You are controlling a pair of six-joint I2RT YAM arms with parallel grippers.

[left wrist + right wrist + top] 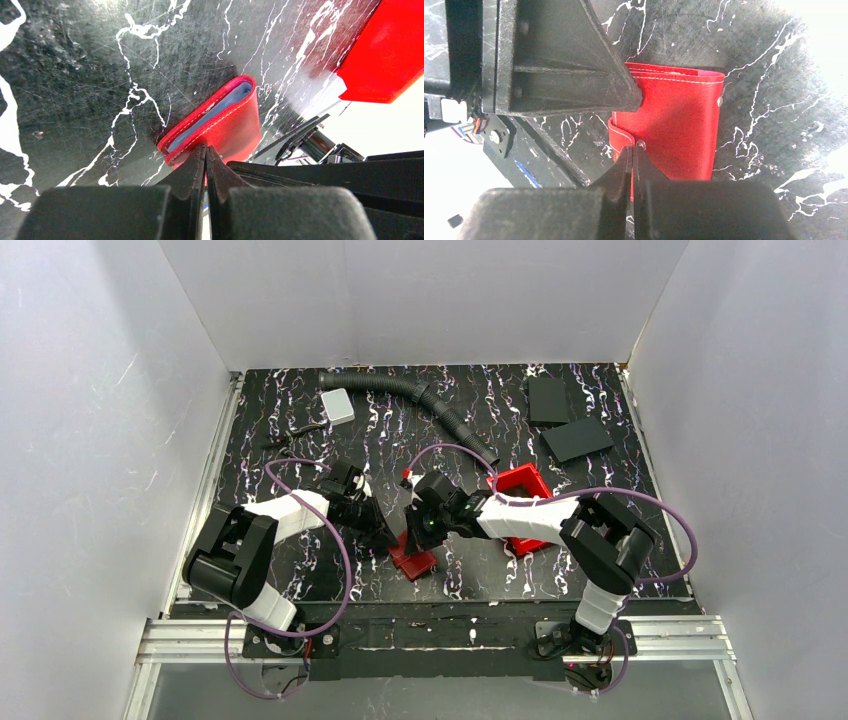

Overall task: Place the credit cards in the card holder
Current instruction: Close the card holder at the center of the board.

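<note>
**Card holder folded, both claws bearing on it**

Nearest the arm bases, the card holder (pixel 413 561) lies folded on the table (pixel 480 570). Pale blue credit cards (pixel 215 111) show at its open edge, so loading appears largely done. The left gripper (pixel 205 147), fingers pressed together with nothing between them, bears on the holder's stitched edge, in my judgement to pin it flat. The right gripper (pixel 633 149), likewise pressed together and empty, sits at the clasp tab (pixel 621 137), probably to press the snap home. Whether the snap has caught cannot be told. Just beyond and right of the holder stands a red bin (pixel 522 480). Far beyond the holder lie a ribbed hose (pixel 420 395), black slabs (pixel 577 439) to the right and a pale block (pixel 338 406) to the left; whether that block is another card cannot be told
</note>
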